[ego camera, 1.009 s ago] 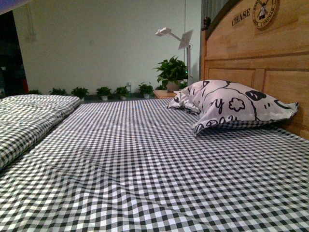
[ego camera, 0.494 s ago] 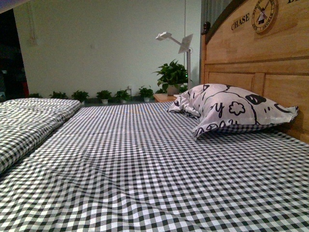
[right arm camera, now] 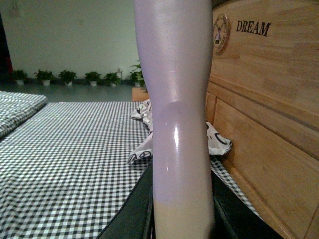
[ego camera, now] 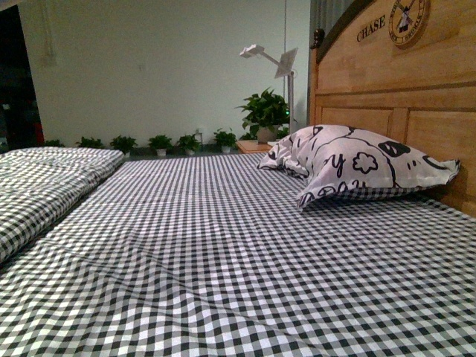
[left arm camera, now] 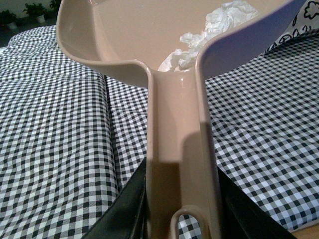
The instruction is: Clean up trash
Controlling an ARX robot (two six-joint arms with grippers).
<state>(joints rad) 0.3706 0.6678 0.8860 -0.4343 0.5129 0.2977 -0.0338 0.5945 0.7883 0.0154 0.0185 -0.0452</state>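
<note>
While the front view shows neither arm, the left wrist view records the left gripper clamped on the long handle of a beige dustpan, its dark jaws flanking the handle on both sides. Item, trash: crumpled white paper, lying inside the pan against its raised side wall; the pan looks held off the sheet, presumably so the paper cannot roll out. Item, right gripper: closed around a pale, smooth handle standing upright, likely the matching brush, though its working end is out of view. Surface: a bed under a black-and-white checked sheet, lightly rippled. A doodle-print pillow lies at the head edge against the wooden headboard. Room: pale wall, a row of small potted plants along its base, a white lamp beside the headboard.
</note>
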